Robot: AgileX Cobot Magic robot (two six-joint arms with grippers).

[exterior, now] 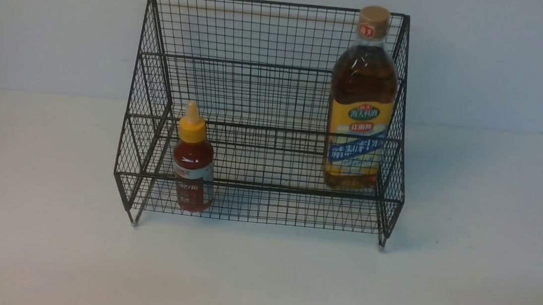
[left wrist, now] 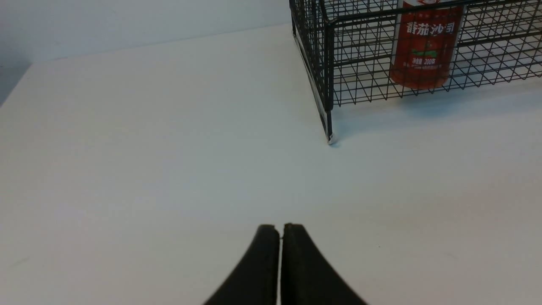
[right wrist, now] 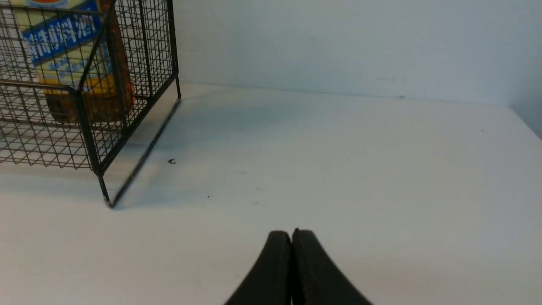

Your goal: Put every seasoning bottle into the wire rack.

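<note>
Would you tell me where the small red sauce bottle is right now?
In the front view, the red sauce bottle stands upright inside the wire rack, on its lower front tier at the left end.

White table [exterior: 45, 230] bears wire rack [exterior: 267, 97]

Soft, even indoor light with a cool bluish cast. The wire rack [exterior: 265, 112] throws faint, diffuse shadows on the white tabletop [exterior: 259, 281]. All views slightly grainy and soft.

White table [right wrist: 360, 169] spreads under and ahead of my pincers; pale wall [right wrist: 338, 42] beyond it; tiny dark speck [right wrist: 171, 161] ahead.
</note>
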